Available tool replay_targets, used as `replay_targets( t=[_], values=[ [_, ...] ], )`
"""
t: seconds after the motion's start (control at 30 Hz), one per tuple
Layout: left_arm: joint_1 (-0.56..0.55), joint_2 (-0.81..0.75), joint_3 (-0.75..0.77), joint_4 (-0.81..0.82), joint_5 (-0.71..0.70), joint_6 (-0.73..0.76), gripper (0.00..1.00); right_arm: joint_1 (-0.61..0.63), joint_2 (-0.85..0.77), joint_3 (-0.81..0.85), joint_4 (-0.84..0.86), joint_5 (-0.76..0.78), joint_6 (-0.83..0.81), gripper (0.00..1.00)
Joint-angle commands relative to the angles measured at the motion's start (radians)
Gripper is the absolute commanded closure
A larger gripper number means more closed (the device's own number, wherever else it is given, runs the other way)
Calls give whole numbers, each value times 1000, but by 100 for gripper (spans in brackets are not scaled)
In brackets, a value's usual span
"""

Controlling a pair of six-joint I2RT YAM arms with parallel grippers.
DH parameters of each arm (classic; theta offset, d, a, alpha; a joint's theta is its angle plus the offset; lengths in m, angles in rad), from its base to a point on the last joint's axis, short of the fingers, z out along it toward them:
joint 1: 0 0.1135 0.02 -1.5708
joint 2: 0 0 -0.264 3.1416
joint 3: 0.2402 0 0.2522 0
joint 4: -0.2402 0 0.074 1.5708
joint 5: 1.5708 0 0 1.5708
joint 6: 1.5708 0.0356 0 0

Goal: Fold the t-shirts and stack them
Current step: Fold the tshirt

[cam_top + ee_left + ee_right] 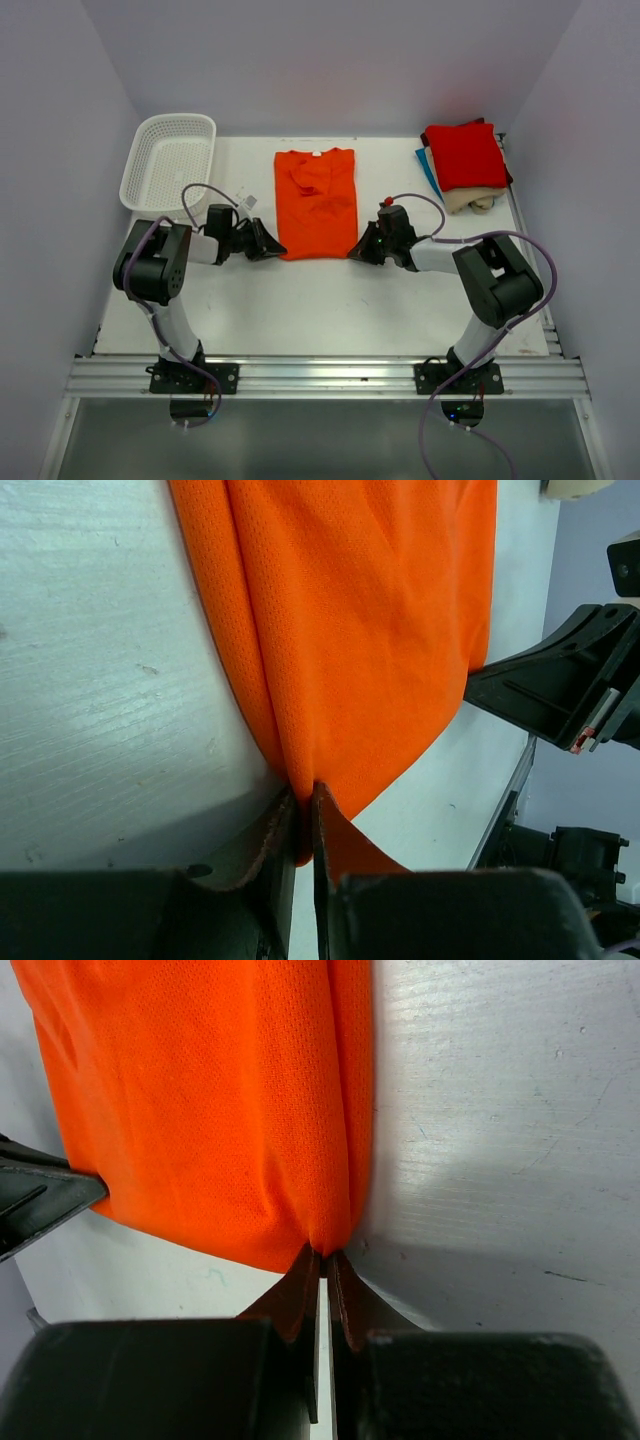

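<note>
The left gripper (268, 244) and right gripper (358, 250) each pinch a near corner of the orange t-shirt (318, 205), apparently starting a fold; next, both corners should travel evenly toward its far edge.

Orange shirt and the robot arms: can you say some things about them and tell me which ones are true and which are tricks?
1. The left end effector is pinching a near corner of the orange t-shirt. True.
2. The right end effector is wide open and holds nothing. False: it is shut on the shirt's other near corner.
3. The orange t-shirt lies inside a basket. False: it lies flat on the table, to the right of the white basket.
4. A red folded shirt sits on top of the stack at the far right corner. True.
</note>
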Motion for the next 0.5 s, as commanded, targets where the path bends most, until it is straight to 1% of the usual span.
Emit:
replay_targets(
  t=[0.0, 0.03, 0.13, 0.27, 0.33, 0.47],
  values=[
    [-4, 49, -50, -121, -97, 46, 86, -1, -1, -28, -36, 43, -29, 100],
    [-2, 46, -50, -121, -97, 46, 90, -1, 1, -28, -36, 43, -29, 100],
    [-2, 40, -52, -126, -91, 48, 94, -1, -10, -31, -39, 40, -30, 100],
    [-2, 6, -63, -144, -73, 48, 97, 0, -58, -49, -44, 37, -47, 100],
    [-5, -12, -78, -176, -69, 61, 97, 0, -104, -59, -53, 23, -56, 100],
    [-5, -96, -113, -268, -69, 98, 97, 11, -211, -111, -87, 8, -76, 100]
  ],
)
